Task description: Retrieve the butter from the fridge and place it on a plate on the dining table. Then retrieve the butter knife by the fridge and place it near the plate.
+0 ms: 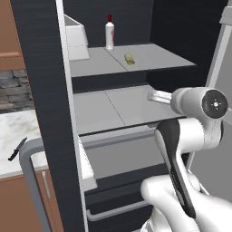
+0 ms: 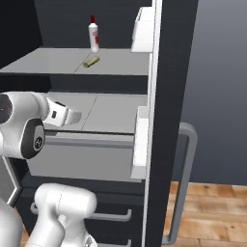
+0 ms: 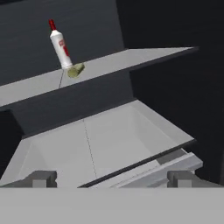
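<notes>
The black fridge (image 1: pixel 45 90) stands open with grey shelves inside. The butter (image 1: pixel 130 58), a small pale yellow-olive stick, lies on the upper shelf (image 2: pixel 48 60); it also shows as the butter (image 2: pixel 91 61) (image 3: pixel 75 70). My gripper (image 1: pixel 152 95) (image 2: pixel 75 117) hovers over the lower shelf, below and in front of the butter, well apart from it. In the hand view the gripper (image 3: pixel 111 179) is open, its fingertips (image 3: pixel 41 178) wide apart with nothing between them. The butter knife (image 1: pixel 17 149) lies on the marble counter left of the fridge. The plate and dining table are out of view.
A white bottle with a red cap (image 1: pixel 109 32) (image 3: pixel 59 46) stands just behind the butter. White door bins (image 1: pixel 74 43) (image 2: pixel 140 140) hang on the open doors. A grey bar handle (image 2: pixel 185 183) runs down the right door. Two drawers (image 2: pixel 111 214) sit below the shelves.
</notes>
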